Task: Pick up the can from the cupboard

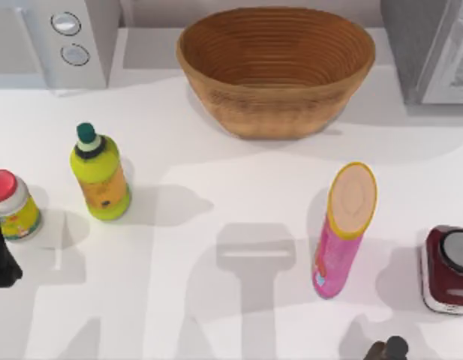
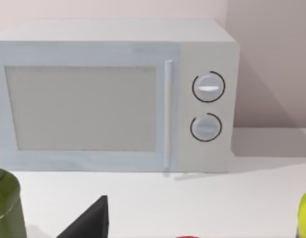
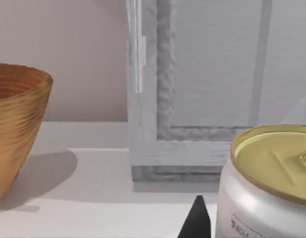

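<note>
The can (image 1: 449, 271) stands upright on the white table at the far right edge, in front of the grey cupboard (image 1: 426, 49) at the back right. From above another item looks dark red over a white base. The right wrist view shows the can (image 3: 264, 186) close by, silver with a gold-coloured lid, and the cupboard (image 3: 202, 89) behind it. My right gripper (image 1: 389, 349) sits at the table's front edge, left of and nearer than the can. My left gripper (image 1: 2, 255) is at the far left edge, beside a red-lidded jar (image 1: 13, 204).
A tall pink tube (image 1: 342, 232) stands left of the can. A woven basket (image 1: 276, 67) sits at the back centre and a microwave (image 1: 58, 41) at the back left. A yellow-green bottle (image 1: 100, 174) stands on the left side.
</note>
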You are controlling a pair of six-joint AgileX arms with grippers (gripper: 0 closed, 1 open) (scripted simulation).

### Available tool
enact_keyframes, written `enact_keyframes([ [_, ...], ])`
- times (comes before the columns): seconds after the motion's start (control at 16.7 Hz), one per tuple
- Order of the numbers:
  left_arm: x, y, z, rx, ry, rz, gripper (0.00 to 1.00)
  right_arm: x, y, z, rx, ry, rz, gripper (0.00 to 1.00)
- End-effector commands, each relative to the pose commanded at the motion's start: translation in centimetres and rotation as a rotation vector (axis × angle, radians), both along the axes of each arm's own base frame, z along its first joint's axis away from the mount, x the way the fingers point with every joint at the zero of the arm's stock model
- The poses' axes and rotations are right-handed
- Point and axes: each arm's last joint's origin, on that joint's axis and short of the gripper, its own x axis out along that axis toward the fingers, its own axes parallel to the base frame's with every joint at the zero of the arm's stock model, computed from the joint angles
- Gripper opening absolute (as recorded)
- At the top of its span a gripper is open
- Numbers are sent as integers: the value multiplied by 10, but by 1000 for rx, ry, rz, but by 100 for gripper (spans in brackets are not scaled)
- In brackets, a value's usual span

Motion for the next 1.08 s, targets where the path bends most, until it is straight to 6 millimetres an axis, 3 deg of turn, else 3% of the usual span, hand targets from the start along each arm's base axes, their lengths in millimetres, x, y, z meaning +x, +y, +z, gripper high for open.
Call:
enact_keyframes([
  [0.24,0,0,0,0,0,0,100,2,-1,4,-71,92,37,0],
  [0.54,0,0,0,0,0,0,100,13,-5,14,-267,382,213,0],
  [0.84,0,0,0,0,0,0,100,36,-18,21,-396,678,575,0],
  [1.08,0,0,0,0,0,0,100,64,-41,19,-353,723,929,0],
])
